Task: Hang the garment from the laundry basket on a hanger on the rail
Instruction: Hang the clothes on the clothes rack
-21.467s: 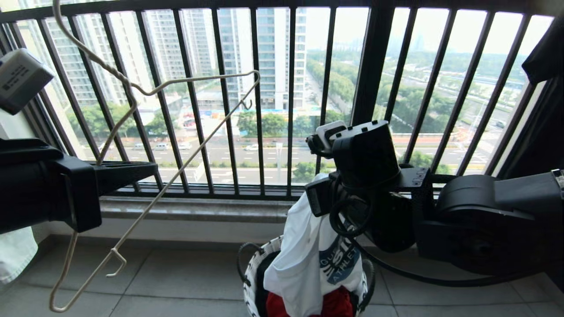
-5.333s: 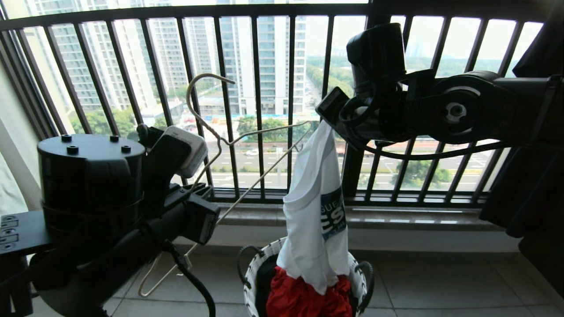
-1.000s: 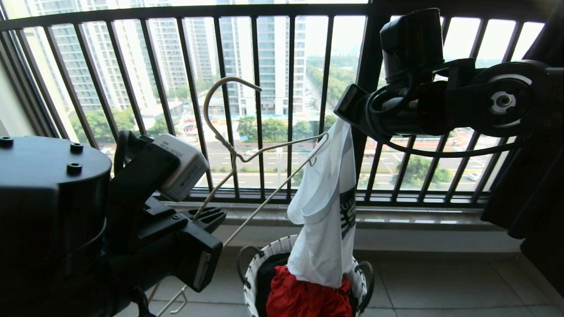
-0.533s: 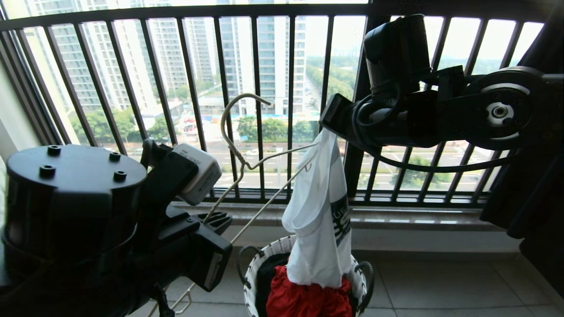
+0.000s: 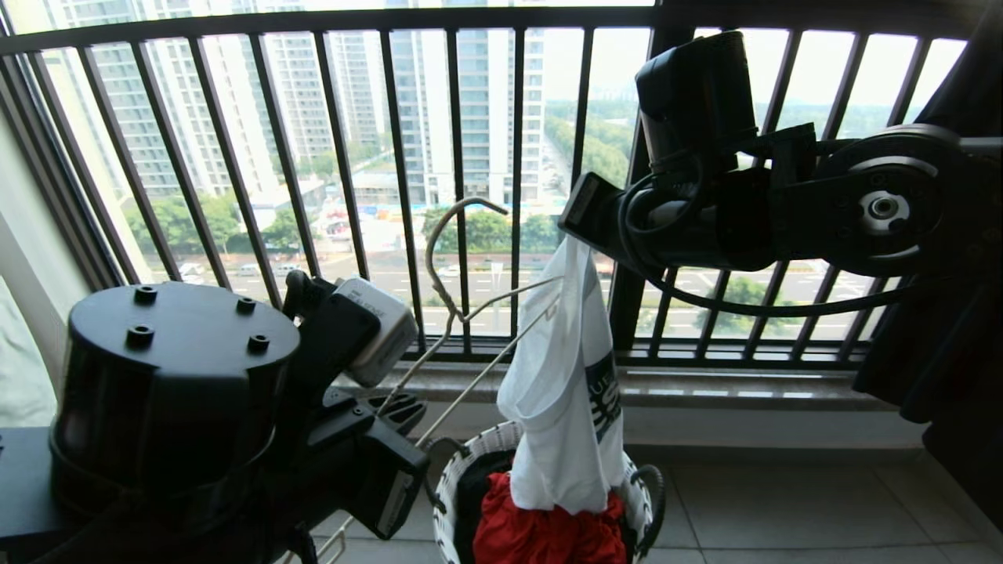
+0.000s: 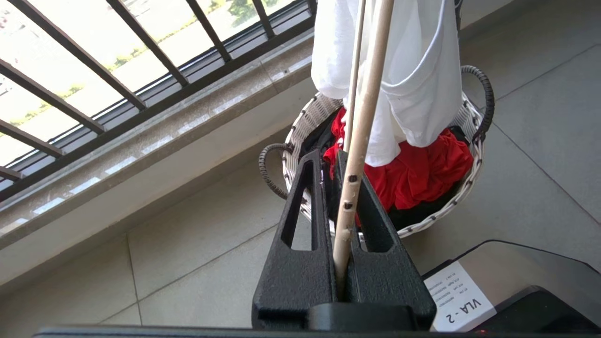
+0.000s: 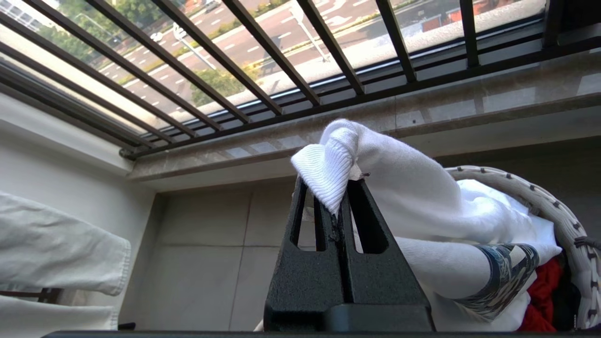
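hanging: one garment, one hanger, one laundry basket.

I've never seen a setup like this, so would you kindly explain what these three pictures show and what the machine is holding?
This is a two-armed robot on a balcony. The wide picture comes from its head camera; the other two come from cameras on each wrist, looking along the fingers. The left gripper is shut on a thin wire hanger. The right gripper is shut on the ribbed edge of a white T-shirt, which hangs down over a woven laundry basket on the tiled floor. A red cloth lies in the basket. The hanger's end sits against the shirt.
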Available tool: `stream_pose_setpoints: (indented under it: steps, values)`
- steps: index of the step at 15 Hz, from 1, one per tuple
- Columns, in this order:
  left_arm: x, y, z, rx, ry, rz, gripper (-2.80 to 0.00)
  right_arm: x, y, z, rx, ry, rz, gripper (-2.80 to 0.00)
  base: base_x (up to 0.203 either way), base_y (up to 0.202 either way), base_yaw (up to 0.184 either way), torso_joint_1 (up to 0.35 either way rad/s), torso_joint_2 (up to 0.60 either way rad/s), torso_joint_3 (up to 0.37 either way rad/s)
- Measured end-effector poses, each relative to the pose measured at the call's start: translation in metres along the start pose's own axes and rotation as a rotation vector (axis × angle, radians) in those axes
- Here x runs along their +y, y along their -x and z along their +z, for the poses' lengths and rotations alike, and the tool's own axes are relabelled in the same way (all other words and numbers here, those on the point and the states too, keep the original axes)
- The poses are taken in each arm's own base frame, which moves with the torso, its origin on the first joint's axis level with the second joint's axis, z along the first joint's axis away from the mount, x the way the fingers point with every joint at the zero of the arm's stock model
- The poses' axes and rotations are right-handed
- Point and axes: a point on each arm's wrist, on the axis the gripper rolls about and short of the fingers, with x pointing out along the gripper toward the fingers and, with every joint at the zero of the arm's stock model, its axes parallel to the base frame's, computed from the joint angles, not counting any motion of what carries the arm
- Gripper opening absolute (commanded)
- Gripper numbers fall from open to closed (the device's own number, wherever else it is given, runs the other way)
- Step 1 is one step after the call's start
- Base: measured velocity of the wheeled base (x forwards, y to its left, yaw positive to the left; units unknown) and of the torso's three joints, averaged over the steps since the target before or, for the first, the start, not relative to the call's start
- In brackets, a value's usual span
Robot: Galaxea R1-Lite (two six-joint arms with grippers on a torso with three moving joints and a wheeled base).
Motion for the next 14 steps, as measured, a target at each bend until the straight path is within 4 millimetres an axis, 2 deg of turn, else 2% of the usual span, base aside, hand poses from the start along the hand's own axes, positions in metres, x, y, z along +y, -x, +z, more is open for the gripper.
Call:
stream_pose_setpoints:
  steps: [8,14]
  values:
    - [0.011,0.022,0.010,-0.077,0.014,0.005,-2.80,-0.018,-0.012,0.019,-0.051,-0.010,-0.051,-2.80,0.000,0.000,0.000,0.000,0.00,0.000]
    - [0.007,0.016,0.007,-0.055,0.011,0.003,-2.80,-0.018,-0.011,0.021,-0.053,-0.014,-0.050,-2.80,0.000,0.000,0.000,0.000,0.00,0.000]
